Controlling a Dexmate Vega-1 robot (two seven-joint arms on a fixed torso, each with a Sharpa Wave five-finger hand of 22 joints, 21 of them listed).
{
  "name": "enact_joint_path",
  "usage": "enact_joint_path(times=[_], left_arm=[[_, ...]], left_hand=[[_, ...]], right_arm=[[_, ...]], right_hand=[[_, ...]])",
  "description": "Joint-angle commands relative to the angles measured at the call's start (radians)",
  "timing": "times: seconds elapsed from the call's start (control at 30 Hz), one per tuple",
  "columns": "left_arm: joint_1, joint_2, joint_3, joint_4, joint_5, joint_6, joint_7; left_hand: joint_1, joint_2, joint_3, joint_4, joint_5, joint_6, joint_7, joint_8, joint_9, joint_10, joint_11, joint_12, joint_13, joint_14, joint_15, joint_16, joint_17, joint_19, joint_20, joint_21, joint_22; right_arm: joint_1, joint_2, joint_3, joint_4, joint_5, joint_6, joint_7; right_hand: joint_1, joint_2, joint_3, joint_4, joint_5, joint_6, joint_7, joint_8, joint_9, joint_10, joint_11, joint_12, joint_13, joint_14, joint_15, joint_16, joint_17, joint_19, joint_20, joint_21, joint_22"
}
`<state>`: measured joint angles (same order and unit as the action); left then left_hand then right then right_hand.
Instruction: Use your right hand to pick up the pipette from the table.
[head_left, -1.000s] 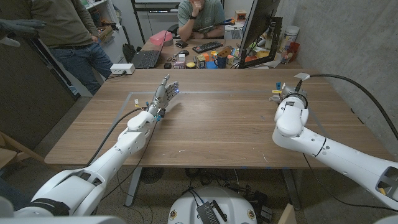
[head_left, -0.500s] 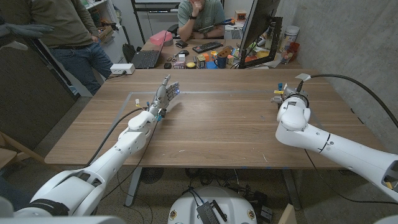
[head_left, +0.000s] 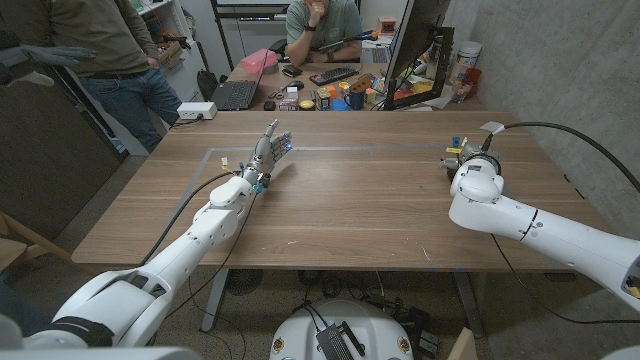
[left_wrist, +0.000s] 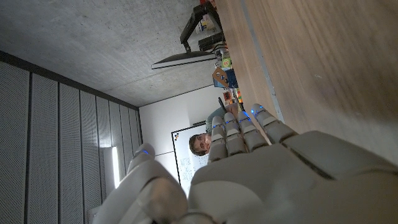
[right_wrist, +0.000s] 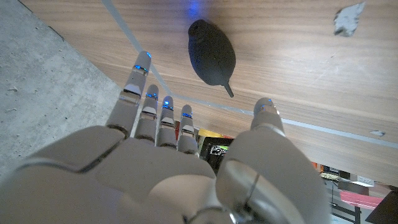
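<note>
Your right hand (right_wrist: 180, 168) hovers with fingers (right_wrist: 149, 102) spread and grasping nothing just short of the black bulb-shaped pipette (right_wrist: 212, 53) lying on the counter (right_wrist: 298, 68), so the reach is nearly done while closing and lifting remain.

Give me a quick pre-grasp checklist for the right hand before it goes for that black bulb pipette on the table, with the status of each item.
1. Right hand holds nothing, fingers apart: ok.
2. Pipette in the right wrist view: ok, it lies on the table beyond the fingertips.
3. Hand touching the pipette: not ok, wood shows between them.
4. Nothing blocking the approach: ok, only a small scrap lies off to one side.
5. Left hand out of the way: ok, it stands on the table's far left side, holding nothing.
6. Pipette's place in the head view: cannot tell, the right arm hides that spot.
</note>
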<state>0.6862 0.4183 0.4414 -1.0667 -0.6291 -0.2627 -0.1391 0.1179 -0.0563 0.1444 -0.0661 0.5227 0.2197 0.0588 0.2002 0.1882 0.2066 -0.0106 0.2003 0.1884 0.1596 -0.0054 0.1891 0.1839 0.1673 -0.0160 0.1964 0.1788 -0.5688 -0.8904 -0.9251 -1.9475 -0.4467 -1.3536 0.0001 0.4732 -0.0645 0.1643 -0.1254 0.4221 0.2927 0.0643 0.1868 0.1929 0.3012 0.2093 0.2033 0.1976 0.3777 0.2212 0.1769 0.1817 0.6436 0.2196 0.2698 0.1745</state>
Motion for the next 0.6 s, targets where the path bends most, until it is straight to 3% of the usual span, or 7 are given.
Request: enact_joint_path(times=[0.03, 0.2, 0.6], left_arm=[[-0.022, -0.019, 0.012, 0.036, 0.007, -0.001, -0.002], [-0.034, -0.032, 0.014, 0.071, 0.007, -0.008, -0.011], [-0.062, -0.05, 0.017, 0.126, 0.008, -0.02, -0.032]], left_hand=[[0.007, 0.01, -0.005, -0.001, 0.003, 0.009, 0.002, 0.002, 0.002, 0.003, 0.0, 0.003, 0.002, 0.01, -0.001, 0.005, 0.001, 0.004, 0.003, 0.005, 0.004], [0.007, 0.01, -0.006, -0.001, 0.003, 0.009, 0.002, 0.002, 0.002, 0.004, 0.001, 0.003, 0.002, 0.01, 0.0, 0.005, 0.001, 0.004, 0.004, 0.005, 0.004], [0.007, 0.011, -0.008, -0.001, 0.002, 0.009, 0.003, 0.002, 0.002, 0.003, 0.0, 0.003, 0.002, 0.011, 0.003, 0.005, 0.001, 0.003, 0.004, 0.005, 0.004]], right_arm=[[0.038, -0.006, -0.031, 0.038, 0.15, 0.015, -0.088], [0.064, 0.002, -0.066, 0.061, 0.175, 0.018, -0.098], [0.078, 0.013, -0.069, 0.092, 0.247, 0.018, -0.135]], right_hand=[[0.007, 0.006, 0.0, 0.001, 0.006, 0.001, 0.0, 0.008, 0.002, -0.004, 0.001, 0.001, 0.005, -0.003, -0.001, -0.002, 0.002, -0.007, 0.001, -0.004, 0.005], [0.007, 0.008, 0.0, 0.002, 0.007, -0.001, 0.001, 0.008, 0.002, -0.007, 0.002, 0.001, 0.005, -0.004, -0.002, 0.0, 0.002, -0.009, 0.001, -0.007, 0.005], [0.007, 0.012, 0.0, 0.003, 0.009, -0.002, 0.003, 0.008, 0.002, -0.01, 0.002, 0.001, 0.005, -0.004, -0.003, 0.002, 0.003, -0.008, 0.001, -0.01, 0.006]])
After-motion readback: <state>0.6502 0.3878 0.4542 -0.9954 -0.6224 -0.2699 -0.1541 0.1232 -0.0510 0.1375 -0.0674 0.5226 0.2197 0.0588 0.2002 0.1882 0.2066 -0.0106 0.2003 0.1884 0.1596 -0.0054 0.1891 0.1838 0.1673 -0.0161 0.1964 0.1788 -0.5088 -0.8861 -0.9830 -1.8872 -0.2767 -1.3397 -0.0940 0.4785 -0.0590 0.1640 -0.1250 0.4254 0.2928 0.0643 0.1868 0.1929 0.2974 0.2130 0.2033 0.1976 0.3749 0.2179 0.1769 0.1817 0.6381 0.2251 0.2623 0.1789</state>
